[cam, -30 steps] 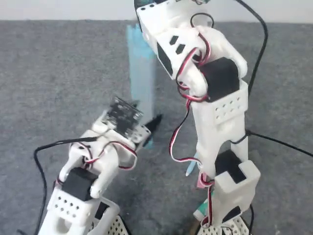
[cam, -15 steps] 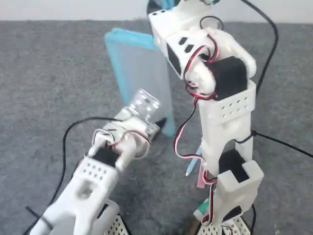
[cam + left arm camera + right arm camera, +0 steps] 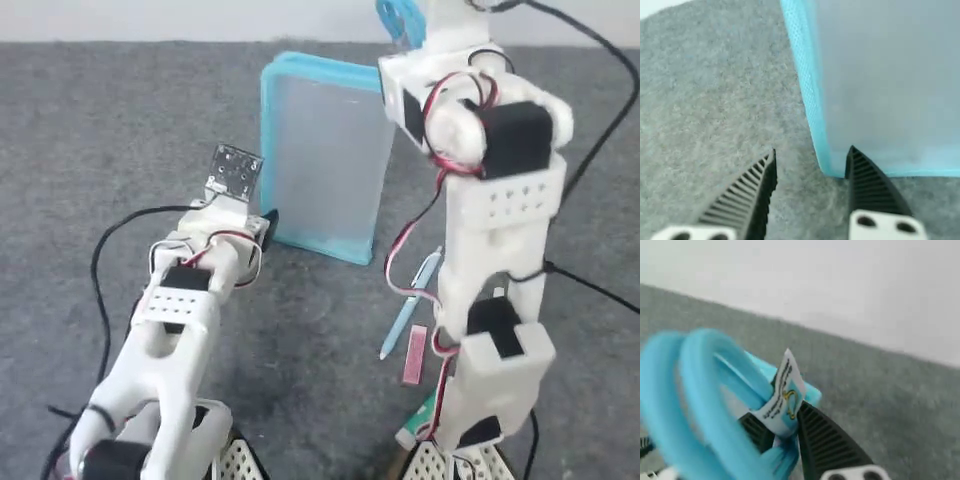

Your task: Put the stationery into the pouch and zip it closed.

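Observation:
A translucent pouch [image 3: 325,160] with a light-blue border is held up by its blue loop [image 3: 705,370], its lower edge down by the grey mat. My right gripper [image 3: 785,415] is shut on that loop beside a white tag [image 3: 785,390], at the top of the high view [image 3: 400,22]. My left gripper [image 3: 810,157] stands open low over the mat, with the pouch's lower corner [image 3: 822,160] just inside one finger [image 3: 867,182]. In the high view it sits at the pouch's lower left corner [image 3: 265,225]. A light-blue pen [image 3: 410,305] and a pink eraser [image 3: 413,355] lie beside the right arm.
A green and white item [image 3: 413,428] lies near the right arm's base. The grey mat [image 3: 120,140] covers the table, with open room at the left. Black cables trail off both arms.
The right arm shifted right and turned the pouch to show its broad face. The left arm stretched forward, bringing its open gripper to the pouch's lower corner.

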Available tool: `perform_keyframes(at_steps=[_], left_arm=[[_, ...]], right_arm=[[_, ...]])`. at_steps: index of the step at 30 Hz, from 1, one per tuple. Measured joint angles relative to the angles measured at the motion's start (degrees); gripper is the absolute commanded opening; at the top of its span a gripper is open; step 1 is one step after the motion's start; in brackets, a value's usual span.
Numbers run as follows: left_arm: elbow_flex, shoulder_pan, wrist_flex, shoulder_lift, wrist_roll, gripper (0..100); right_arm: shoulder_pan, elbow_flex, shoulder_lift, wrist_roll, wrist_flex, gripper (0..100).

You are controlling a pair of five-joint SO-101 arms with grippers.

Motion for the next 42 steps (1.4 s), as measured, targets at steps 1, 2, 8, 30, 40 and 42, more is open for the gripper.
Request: perform_keyframes(at_steps=[1,2,8,30,40,42], left_arm=[[-0.7,0.0,0.0,1.1,1.0,22],[-1.3,-0.1,0.0,2.2,1.8,22],[-2.1,-0.1,1.8,4.5,3.9,21],[-2.1,-6.9,18.0,-0.4,7.2,22],[-2.1,-8.4,18.0,-0.4,7.2,22],[-2.1,-8.3,18.0,-0.4,7.0,22]], right_arm=[[0.8,-0.2,1.4,0.0,1.0,0.6],[1.8,-0.4,3.2,0.0,1.3,0.6],[13.5,-0.4,14.4,-0.1,2.1,0.6],[23.2,25.8,27.5,10.1,2.1,0.9],[17.4,54.4,6.0,11.3,-7.6,0.9],[15.0,61.8,-0.3,11.3,-10.7,0.9]])
